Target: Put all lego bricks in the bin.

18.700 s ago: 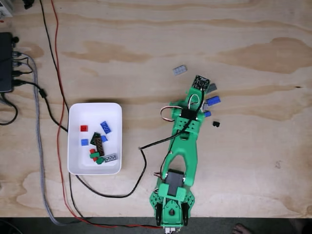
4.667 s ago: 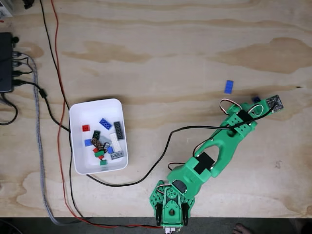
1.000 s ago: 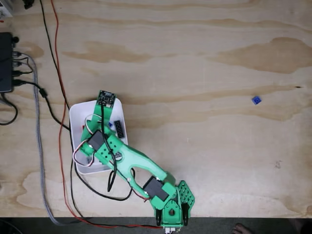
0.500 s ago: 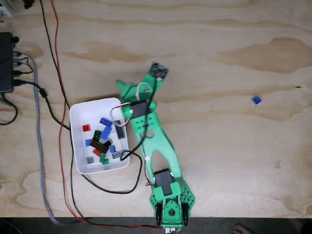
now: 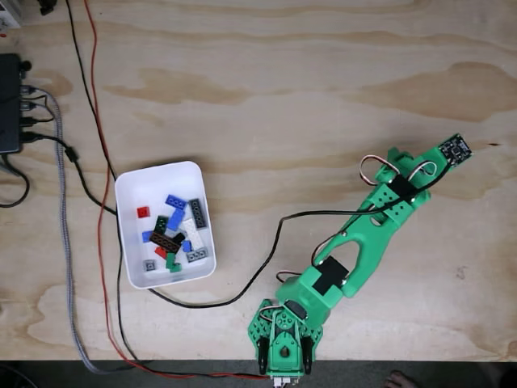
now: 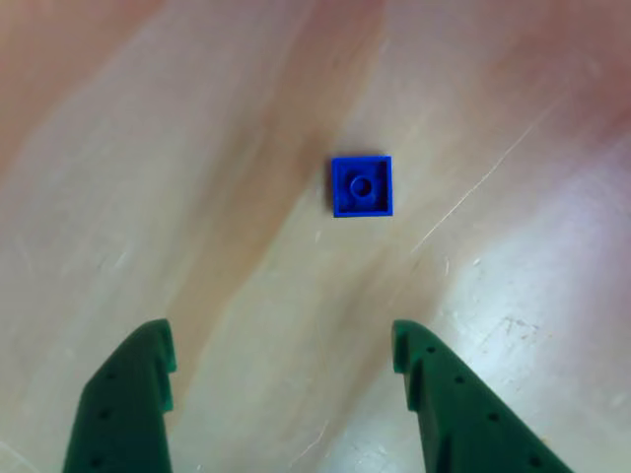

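Note:
One small blue square lego brick (image 6: 362, 185) lies flat on the wooden table in the other view, ahead of my gripper (image 6: 281, 340) and slightly right of centre. The two green fingers (image 6: 133, 389) stand wide apart and hold nothing. In the fixed view the green arm reaches to the right and my gripper (image 5: 428, 160) hangs over the spot where that brick lies, hiding it. The bin (image 5: 157, 171), a shallow white tray, sits at the left of the fixed view with several lego bricks (image 5: 174, 230) of mixed colours lying in it.
A black box (image 5: 8, 105) with plugged cables sits at the far left edge. Red, black and braided grey cables (image 5: 66, 242) run down past the bin's left side. The arm's base (image 5: 283, 352) stands at the table's front edge. A person's foot (image 5: 400, 378) shows below the table.
The arm has swung from over the bin across the table to the right, and the open gripper now hangs over the blue brick. The bin holds more bricks than in the earliest frame.

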